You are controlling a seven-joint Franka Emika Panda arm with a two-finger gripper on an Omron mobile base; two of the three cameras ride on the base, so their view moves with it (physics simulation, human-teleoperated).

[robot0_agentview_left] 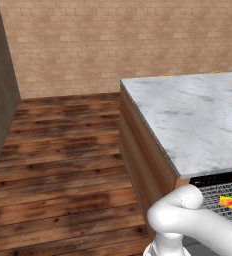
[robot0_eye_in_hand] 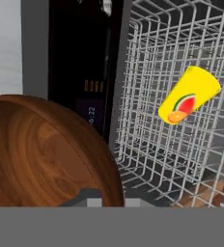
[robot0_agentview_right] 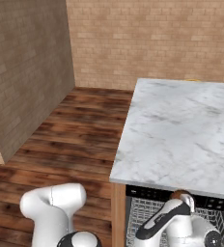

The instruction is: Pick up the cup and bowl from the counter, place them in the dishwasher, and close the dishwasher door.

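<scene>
The cup (robot0_eye_in_hand: 190, 95) lay on its side in the dishwasher's wire rack (robot0_eye_in_hand: 181, 58), its long axis running along the rack floor; in the hand view the wide rim pointed toward the upper right and the narrow base, with a watermelon-like patch, toward the lower left. From the left base view it showed as a small yellow shape (robot0_agentview_left: 230, 202) in the rack just below the counter's front edge. The bowl (robot0_eye_in_hand: 41, 154) sat close before the hand camera, its wooden hollow turned toward the lens, at the lower left beside the dishwasher's black top strip (robot0_eye_in_hand: 85, 72). In the right base view a bit of brown (robot0_agentview_right: 181, 194) peeked over the arm's wrist at the front edge of the counter (robot0_agentview_right: 181, 130), above the rack. Whether the jaws were clamped on the bowl or apart I could not tell, since the tips were hidden. The marble top stood over brown side panels (robot0_agentview_left: 138, 145), with wooden floor (robot0_agentview_left: 63, 165) to the left.
</scene>
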